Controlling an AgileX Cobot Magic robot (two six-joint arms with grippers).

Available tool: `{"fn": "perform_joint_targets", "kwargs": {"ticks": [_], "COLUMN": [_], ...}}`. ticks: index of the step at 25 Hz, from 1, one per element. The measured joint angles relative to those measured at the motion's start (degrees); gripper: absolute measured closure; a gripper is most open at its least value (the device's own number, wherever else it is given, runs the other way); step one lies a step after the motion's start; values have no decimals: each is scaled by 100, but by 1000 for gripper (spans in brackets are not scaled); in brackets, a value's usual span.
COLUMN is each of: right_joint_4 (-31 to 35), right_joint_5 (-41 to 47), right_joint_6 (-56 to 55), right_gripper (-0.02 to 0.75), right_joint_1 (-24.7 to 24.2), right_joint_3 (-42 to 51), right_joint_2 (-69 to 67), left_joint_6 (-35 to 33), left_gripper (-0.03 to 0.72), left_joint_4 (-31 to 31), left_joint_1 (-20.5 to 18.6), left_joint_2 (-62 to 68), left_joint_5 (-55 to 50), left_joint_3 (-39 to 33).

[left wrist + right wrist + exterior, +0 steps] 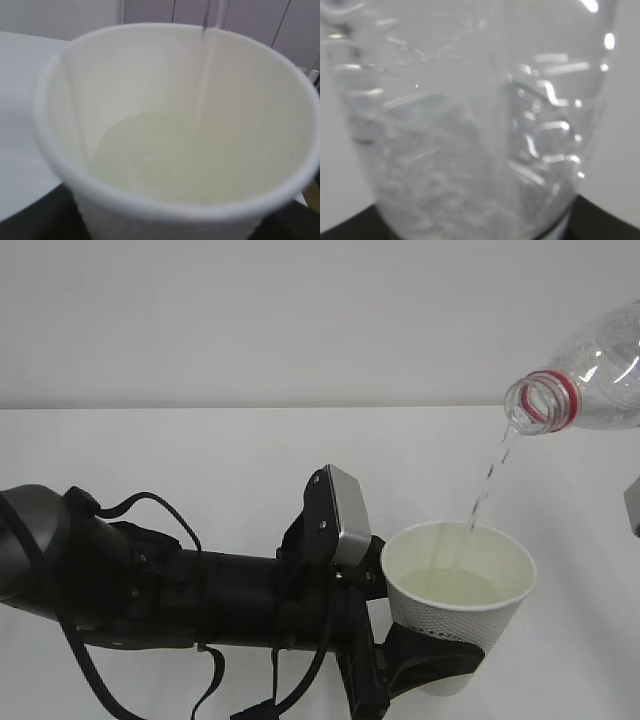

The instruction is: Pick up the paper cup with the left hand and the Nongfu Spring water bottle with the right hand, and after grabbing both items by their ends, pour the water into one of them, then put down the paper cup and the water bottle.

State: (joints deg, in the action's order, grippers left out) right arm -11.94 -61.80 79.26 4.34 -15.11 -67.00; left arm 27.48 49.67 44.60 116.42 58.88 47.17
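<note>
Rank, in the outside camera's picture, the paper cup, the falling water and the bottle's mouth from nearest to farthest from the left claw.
From the left gripper:
1. Paper cup, sitting in its grip.
2. Water stream, falling above the cup.
3. Bottle mouth, tilted at upper right.

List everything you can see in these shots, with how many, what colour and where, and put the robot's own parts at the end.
paper cup: one, white, lower right of the exterior view, held upright off the table by the left gripper.
water bottle: one, clear with a red neck ring, upper right, tilted mouth-down above the cup.
water: one thin clear stream falling from the bottle into the cup, pooled in its bottom.
table: one, white, beneath everything.
left gripper: one, black, closed around the cup's lower part.
left arm: one, black with loose cables, lower left.
</note>
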Motion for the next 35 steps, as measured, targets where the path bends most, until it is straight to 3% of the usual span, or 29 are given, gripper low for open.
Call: {"fn": "perform_joint_targets", "kwargs": {"ticks": [35], "right_joint_4": [91], "right_joint_5": [0], "right_joint_6": [-97], "right_gripper": [351], "right_joint_1": [0], "right_joint_3": [0], "right_joint_2": [0], "left_joint_6": [0], "left_gripper": [145], "left_joint_4": [-44], "left_joint_1": [0], "left_joint_2": [0], "left_joint_5": [11], "left_joint_3": [0]}}
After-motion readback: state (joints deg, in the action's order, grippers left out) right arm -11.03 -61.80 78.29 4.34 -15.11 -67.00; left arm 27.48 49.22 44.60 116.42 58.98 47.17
